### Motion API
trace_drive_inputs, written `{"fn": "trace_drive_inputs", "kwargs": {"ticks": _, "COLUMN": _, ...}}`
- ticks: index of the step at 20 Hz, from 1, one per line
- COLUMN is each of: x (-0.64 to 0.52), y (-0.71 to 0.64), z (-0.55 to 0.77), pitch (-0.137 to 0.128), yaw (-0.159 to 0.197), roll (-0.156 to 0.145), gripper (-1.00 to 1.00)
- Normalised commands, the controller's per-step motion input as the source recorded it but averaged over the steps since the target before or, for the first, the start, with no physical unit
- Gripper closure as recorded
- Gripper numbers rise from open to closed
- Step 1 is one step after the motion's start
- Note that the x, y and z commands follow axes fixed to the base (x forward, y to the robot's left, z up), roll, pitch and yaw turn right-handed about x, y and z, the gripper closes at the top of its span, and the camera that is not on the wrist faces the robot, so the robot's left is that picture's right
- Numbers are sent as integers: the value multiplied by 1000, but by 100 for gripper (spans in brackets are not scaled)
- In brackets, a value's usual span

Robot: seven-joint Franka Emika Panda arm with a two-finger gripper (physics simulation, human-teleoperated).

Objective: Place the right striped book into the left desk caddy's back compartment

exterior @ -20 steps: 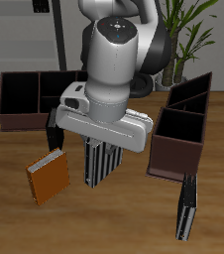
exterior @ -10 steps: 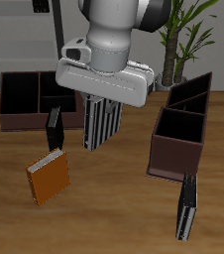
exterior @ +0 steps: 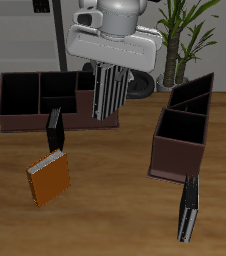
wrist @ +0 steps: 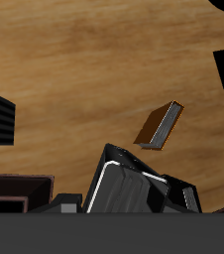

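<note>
Below me the wooden worktop (exterior: 115, 190) carries two caddies (exterior: 182, 128) (exterior: 40, 100), an orange book (exterior: 49, 179) and two dark books (exterior: 189, 207).

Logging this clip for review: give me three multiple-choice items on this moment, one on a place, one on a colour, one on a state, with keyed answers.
1. Where is the right striped book?
A. flat on the table
B. hanging from the gripper above the table
C. inside the left desk caddy

2. What colour is the book lying nearest the table's front edge, in front of the wide caddy?
A. orange
B. green
C. white

3. The left desk caddy's back compartment is:
A. holding a book
B. tipped over
C. empty

Answers: 1 B, the book hangs upright, lifted off the table. 2 A, the orange book. 3 C, nothing shows inside.
</note>
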Motion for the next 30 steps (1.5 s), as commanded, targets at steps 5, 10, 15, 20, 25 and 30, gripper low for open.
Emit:
{"fn": "trace_drive_inputs", "kwargs": {"ticks": 5, "x": -426, "y": 210, "z": 205, "pitch": -18, "yaw": 11, "roll": -9, "gripper": 100}}
{"fn": "trace_drive_inputs", "kwargs": {"ticks": 10, "x": -375, "y": 315, "z": 64, "pitch": -6, "yaw": 8, "roll": -11, "gripper": 100}}
{"fn": "trace_drive_inputs", "kwargs": {"ticks": 15, "x": -272, "y": 278, "z": -68, "pitch": -9, "yaw": 11, "roll": -37, "gripper": 100}}
{"fn": "trace_drive_inputs", "kwargs": {"ticks": 20, "x": -309, "y": 345, "z": -168, "pitch": 36, "yaw": -12, "roll": 36, "gripper": 100}}
{"fn": "trace_drive_inputs", "kwargs": {"ticks": 25, "x": -358, "y": 229, "z": 20, "pitch": 1, "yaw": -16, "roll": 42, "gripper": 100}}
{"fn": "trace_drive_inputs", "kwargs": {"ticks": 30, "x": -389, "y": 305, "z": 16, "pitch": -7, "yaw": 11, "roll": 59, "gripper": 100}}
